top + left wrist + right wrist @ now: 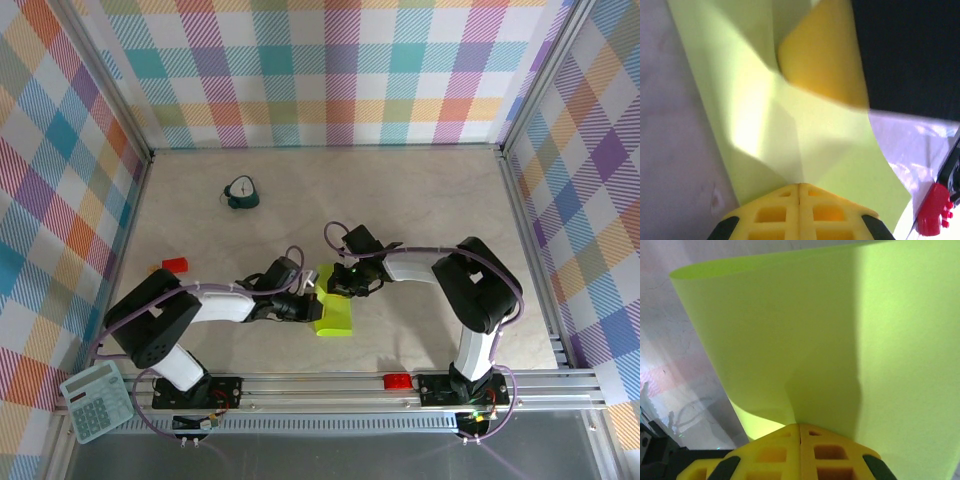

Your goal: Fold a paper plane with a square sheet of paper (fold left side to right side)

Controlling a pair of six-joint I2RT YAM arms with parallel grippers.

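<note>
Top external view puts the paper [333, 314] near the middle of the table [430, 200], between both arms. The left gripper [799, 187] is pressed together on 1 edge. The right gripper [799, 427] pinches another, the sheet curling above it. A clock [240, 193] stands well behind, a red block [176, 265] far left.

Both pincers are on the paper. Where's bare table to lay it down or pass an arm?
Biggest bare patch: far right, from the clock to the right wall, beyond the right arm. Smaller one: between clock and red block, far left. Crowded: mid-table, where left pincer and right pincer clamp the paper, and near left under the left arm.
</note>
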